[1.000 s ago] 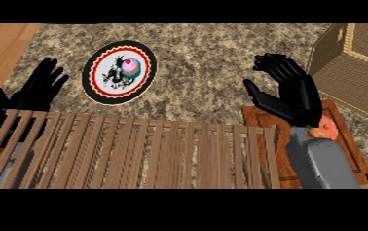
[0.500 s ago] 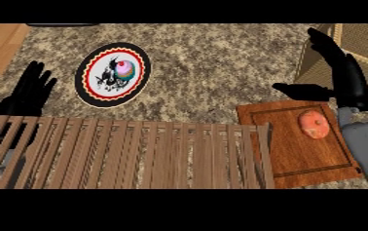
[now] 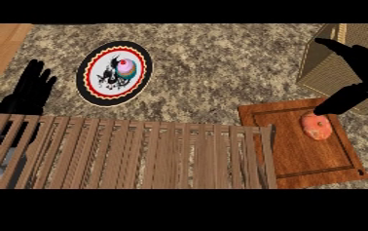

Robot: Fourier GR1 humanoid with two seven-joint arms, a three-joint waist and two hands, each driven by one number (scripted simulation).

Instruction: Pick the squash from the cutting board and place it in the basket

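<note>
The orange-pink squash (image 3: 316,127) lies on the wooden cutting board (image 3: 287,149) at the lower right. My right hand (image 3: 345,100) hovers at the right edge just above and beyond the squash. It is open, its thumb pointing down toward the squash and its fingers (image 3: 338,47) stretched across the tan woven basket (image 3: 323,71) at the upper right. Nothing is held in it. My left hand (image 3: 30,88) rests open at the left edge, fingers up, beside the plate.
A round plate (image 3: 115,73) with a red and black rim and a painted centre lies on the speckled counter (image 3: 215,64) at the left. A wide slatted wooden rack (image 3: 137,152) fills the lower left, touching the board's left side.
My right hand has moved right, and its thumb now reaches over the board's far edge, close to the squash. The left hand has kept its place by the plate.
</note>
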